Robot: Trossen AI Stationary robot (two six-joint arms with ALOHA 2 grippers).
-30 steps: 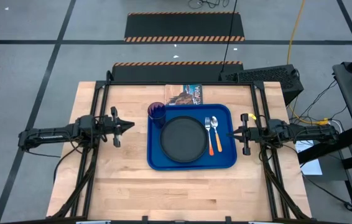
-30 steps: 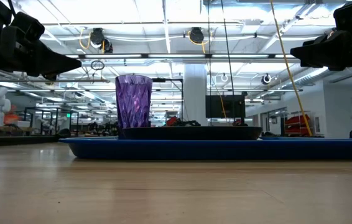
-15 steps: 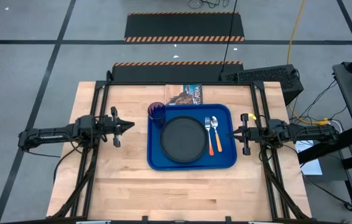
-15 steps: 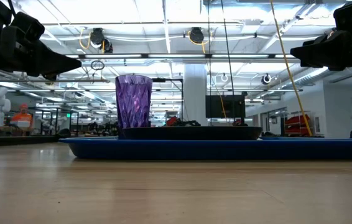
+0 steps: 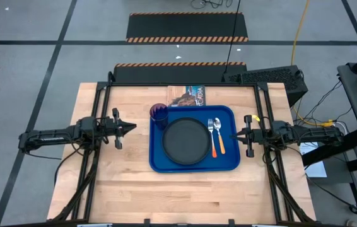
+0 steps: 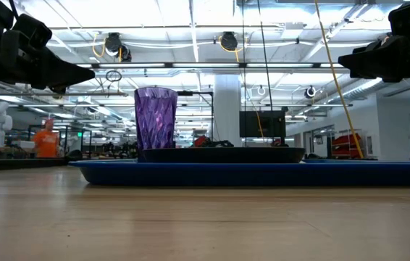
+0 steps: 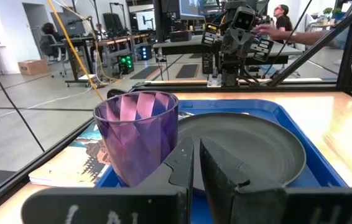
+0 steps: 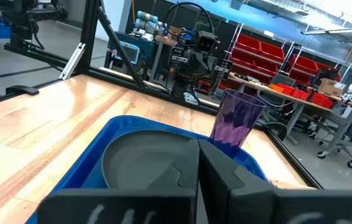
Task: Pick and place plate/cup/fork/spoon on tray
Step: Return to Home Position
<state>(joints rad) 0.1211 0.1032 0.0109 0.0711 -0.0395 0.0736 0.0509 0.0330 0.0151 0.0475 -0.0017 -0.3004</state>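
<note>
The blue tray (image 5: 194, 162) lies mid-table. The dark plate (image 5: 185, 140) rests in it, with the fork (image 5: 211, 128) and the spoon (image 5: 219, 136) side by side to its right. The purple cup (image 5: 159, 115) stands upright at the tray's far left corner; it also shows in the low view (image 6: 155, 118) and the left wrist view (image 7: 137, 134). My left gripper (image 5: 133, 127) hovers shut and empty left of the tray. My right gripper (image 5: 234, 135) hovers shut and empty at the tray's right edge.
A magazine (image 5: 188, 96) lies flat on the table just beyond the tray's far edge. Black frame rails (image 5: 96, 107) run along the table's left and right sides. Bare wood lies in front of the tray. A person in orange (image 6: 45, 139) stands far off in the room.
</note>
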